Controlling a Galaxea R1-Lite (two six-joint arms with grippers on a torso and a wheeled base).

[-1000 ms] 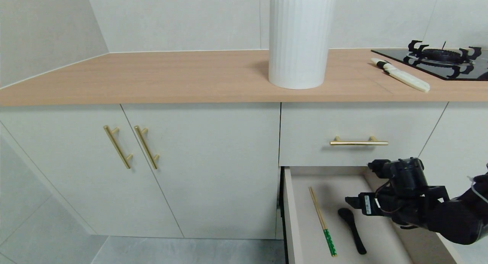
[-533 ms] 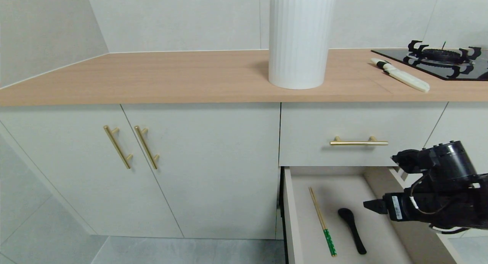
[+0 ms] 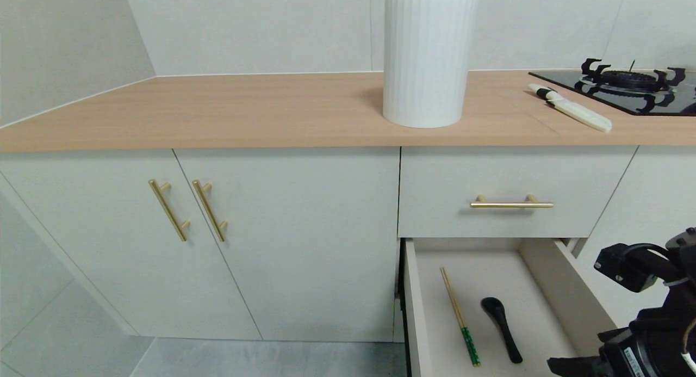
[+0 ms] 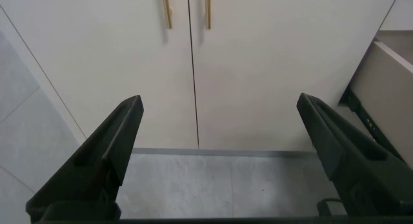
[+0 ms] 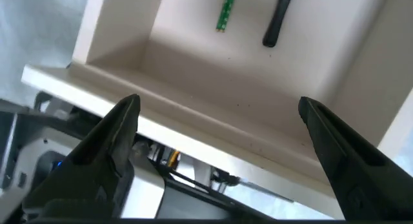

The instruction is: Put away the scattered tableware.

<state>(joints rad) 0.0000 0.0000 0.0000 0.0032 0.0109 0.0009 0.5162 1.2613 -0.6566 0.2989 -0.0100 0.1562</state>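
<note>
Black spoon (image 3: 500, 328) and chopsticks (image 3: 459, 317) are being left in the open drawer (image 3: 411, 306) at lower right as the right gripper (image 5: 217, 111), spread wide and empty, is being pulled clear, with the knife (image 3: 571, 107) waiting upper right.

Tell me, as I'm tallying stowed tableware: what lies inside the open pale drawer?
A pair of wooden chopsticks with green ends and a black spoon lie apart on the pale drawer floor. Its back, under the closed upper drawer, is hidden.
</note>
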